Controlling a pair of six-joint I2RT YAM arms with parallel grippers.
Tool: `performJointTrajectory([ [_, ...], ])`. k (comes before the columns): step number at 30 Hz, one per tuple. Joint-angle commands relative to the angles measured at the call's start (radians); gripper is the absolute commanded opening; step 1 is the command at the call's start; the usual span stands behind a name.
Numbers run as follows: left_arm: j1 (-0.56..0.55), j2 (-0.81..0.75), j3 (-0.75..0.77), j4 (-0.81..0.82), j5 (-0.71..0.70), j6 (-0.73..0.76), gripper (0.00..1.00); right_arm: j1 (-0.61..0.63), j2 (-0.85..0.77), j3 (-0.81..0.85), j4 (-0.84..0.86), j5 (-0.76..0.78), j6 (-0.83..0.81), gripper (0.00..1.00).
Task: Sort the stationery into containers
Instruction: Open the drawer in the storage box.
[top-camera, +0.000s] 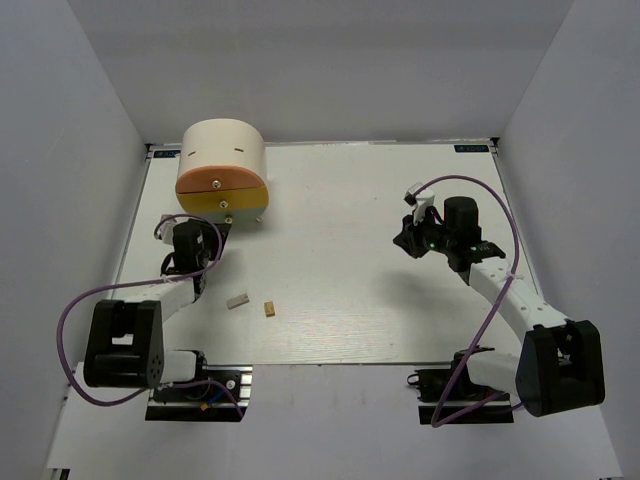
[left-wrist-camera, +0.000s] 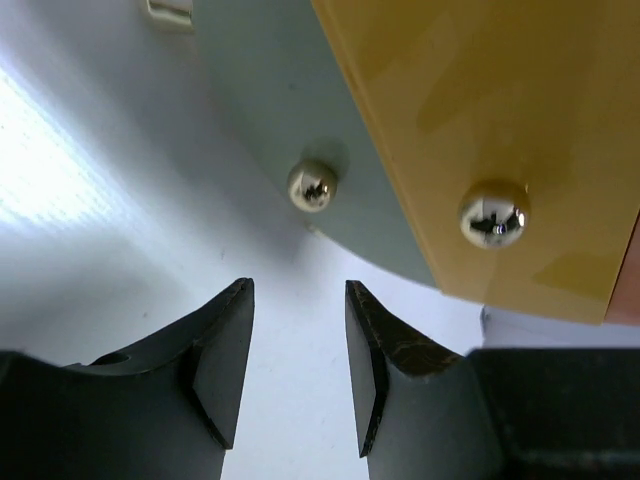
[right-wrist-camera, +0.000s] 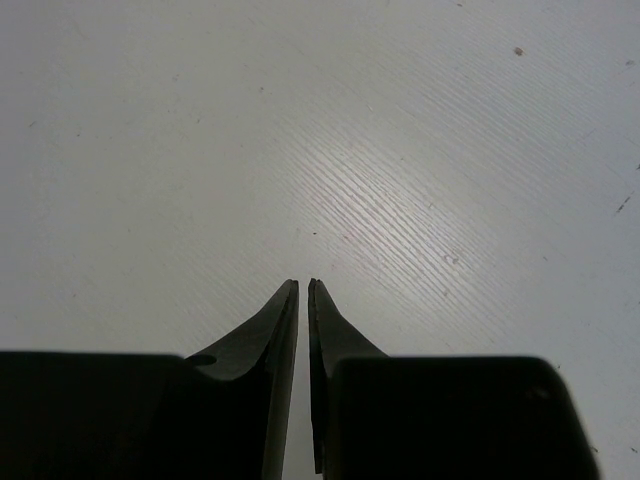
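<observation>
From the top view, the cream drum stands at the far left of the table. Its orange tray is stacked over the yellow tray on the near side. My left claw sits just near of those trays and points at them. The grey block and the tan block lie side by side but apart on the near-left part of the table, to the right of my left arm. My right claw is well off on the right, over bare table.

Through the left wrist camera, the left claw stands at a middling gap with nothing between its fingers. Ahead are the yellow tray with its shiny knob, and a pale tray beneath it with a second knob.

Through the right wrist camera, the right claw is pinched to a sliver and holds nothing, with only the white table below it.
</observation>
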Motion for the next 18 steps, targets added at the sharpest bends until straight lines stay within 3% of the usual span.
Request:
performJointTrajectory([
  [1, 0.029, 0.053, 0.000, 0.141, 0.034, -0.067, 0.51, -0.003, 0.003, 0.017, 0.006, -0.014, -0.016, 0.15],
  [18, 0.077, 0.266, 0.069, 0.378, 0.127, -0.104, 0.54, -0.003, 0.024, 0.027, 0.006, -0.005, -0.029, 0.15],
])
